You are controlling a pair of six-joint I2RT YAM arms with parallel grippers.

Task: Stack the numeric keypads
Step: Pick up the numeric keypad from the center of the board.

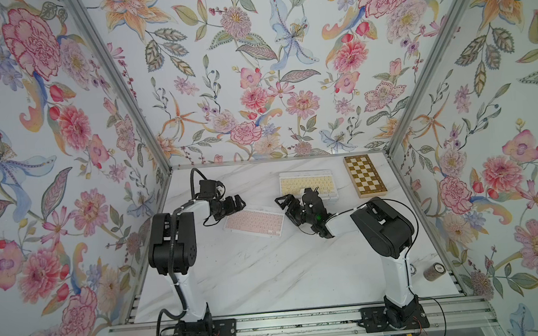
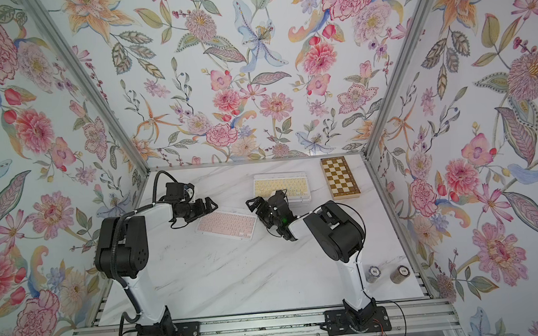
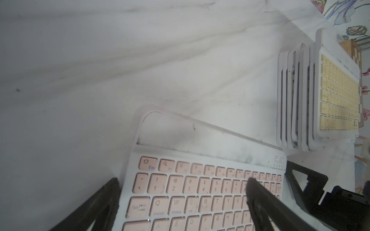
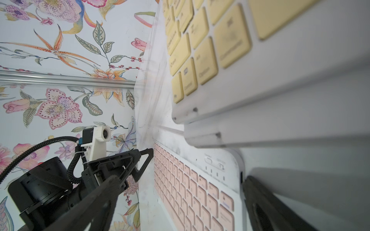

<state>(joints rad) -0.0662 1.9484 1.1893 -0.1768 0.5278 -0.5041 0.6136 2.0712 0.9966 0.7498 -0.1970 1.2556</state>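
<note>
Lying flat and alone on the desk (image 1: pixel 253 275), the pink keypad (image 1: pixel 255 222) waits near the yellow-topped stack (image 1: pixel 308 185) beside the chessboard (image 1: pixel 365 176). The left hand (image 1: pixel 238 204) and right hand (image 1: pixel 286 204) flank its ends, fingers apart and gripping nothing, probably readying a lift.

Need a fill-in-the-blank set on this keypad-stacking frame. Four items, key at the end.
1. The lone keypad lying flat on the table has ___ keys.
2. The top keypad of the stack has ___ keys.
3. The chessboard lies on the ___ arm's side of the stack.
4. The right gripper is ___, with nothing between its jaws.

Missing words: pink; yellow; right; open.
</note>
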